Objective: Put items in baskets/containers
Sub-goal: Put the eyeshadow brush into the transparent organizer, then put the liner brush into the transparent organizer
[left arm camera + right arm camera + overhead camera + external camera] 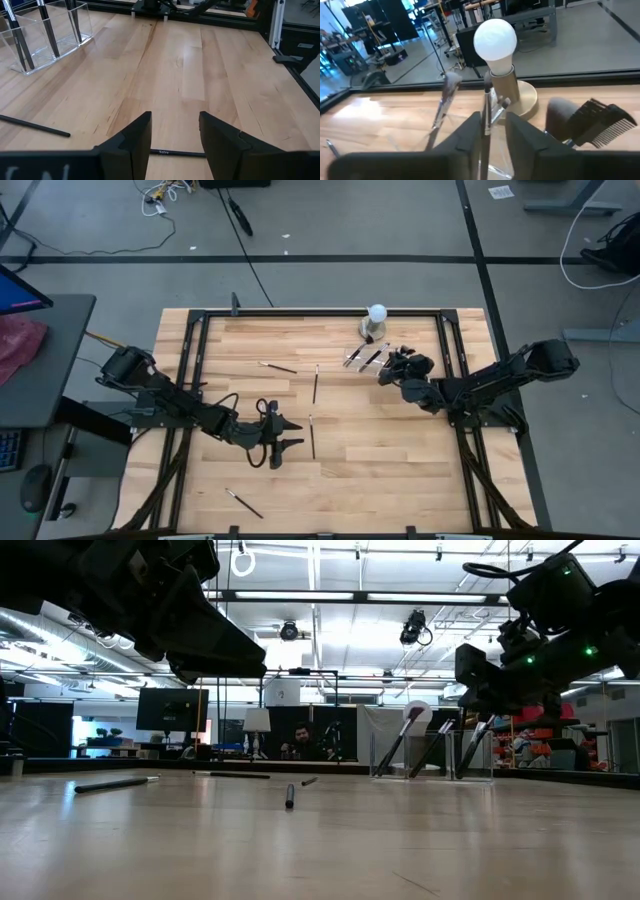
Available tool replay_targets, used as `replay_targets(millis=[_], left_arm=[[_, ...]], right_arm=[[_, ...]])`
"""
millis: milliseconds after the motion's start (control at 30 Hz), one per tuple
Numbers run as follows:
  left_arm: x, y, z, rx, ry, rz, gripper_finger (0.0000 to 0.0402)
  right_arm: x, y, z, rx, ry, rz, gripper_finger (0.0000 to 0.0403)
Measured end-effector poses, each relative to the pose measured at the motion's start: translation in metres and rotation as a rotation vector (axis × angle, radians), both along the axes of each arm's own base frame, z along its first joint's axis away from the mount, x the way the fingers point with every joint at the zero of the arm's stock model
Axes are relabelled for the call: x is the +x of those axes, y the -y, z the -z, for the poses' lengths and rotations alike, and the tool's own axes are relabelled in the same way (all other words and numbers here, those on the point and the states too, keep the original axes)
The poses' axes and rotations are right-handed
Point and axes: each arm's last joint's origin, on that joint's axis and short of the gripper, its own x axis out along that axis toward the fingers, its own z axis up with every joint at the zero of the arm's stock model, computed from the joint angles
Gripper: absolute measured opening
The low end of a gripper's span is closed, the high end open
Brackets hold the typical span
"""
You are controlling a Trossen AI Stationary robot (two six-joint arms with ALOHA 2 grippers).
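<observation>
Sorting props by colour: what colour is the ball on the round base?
White ball, on a pale beige-grey base; the right wrist view shows it best.

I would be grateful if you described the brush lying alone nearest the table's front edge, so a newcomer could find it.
Start from the wooden table in the high view and go to its front-left corner. There lies a thin dark-handled makeup brush, set diagonally. Unlike the other loose brushes, it sits below the left gripper, with nothing beside it.

The worktop [400, 450] lies bare along its near right part. At the far edge, the clear tray [365, 358] of brushes [372, 359] and the lamp [376, 320] crowd the right tool [392, 367]. Loose brushes [314, 383] dot the middle.
</observation>
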Motion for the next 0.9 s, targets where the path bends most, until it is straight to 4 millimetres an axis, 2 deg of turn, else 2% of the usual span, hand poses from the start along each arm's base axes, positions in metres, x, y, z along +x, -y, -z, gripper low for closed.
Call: replay_targets(millis=[167, 300, 567, 633, 733, 900], left_arm=[[0.000, 0.000, 0.000, 0.000, 0.000, 0.000, 0.0165], [0.000, 0.000, 0.000, 0.000, 0.000, 0.000, 0.0165], [0.000, 0.000, 0.000, 0.000, 0.000, 0.000, 0.0165], [0.000, 0.000, 0.000, -0.003, 0.000, -0.001, 0.0165], [0.000, 0.000, 0.000, -0.004, 0.001, -0.001, 0.0165], [0.000, 0.000, 0.000, -0.002, 0.001, -0.001, 0.0165]], right_arm=[[-0.001, 0.000, 0.000, -0.014, -0.035, -0.005, 0.0150], [-0.003, 0.000, -0.008, -0.047, -0.064, -0.021, 0.0178], [-0.013, 0.000, -0.038, -0.122, -0.058, -0.067, 0.0181], [-0.016, -0.002, -0.046, -0.118, -0.025, -0.132, 0.0175], [-0.016, -0.008, -0.053, -0.088, 0.018, -0.328, 0.0160], [-0.010, -0.029, -0.049, 0.075, 0.113, -0.662, 0.0119]])
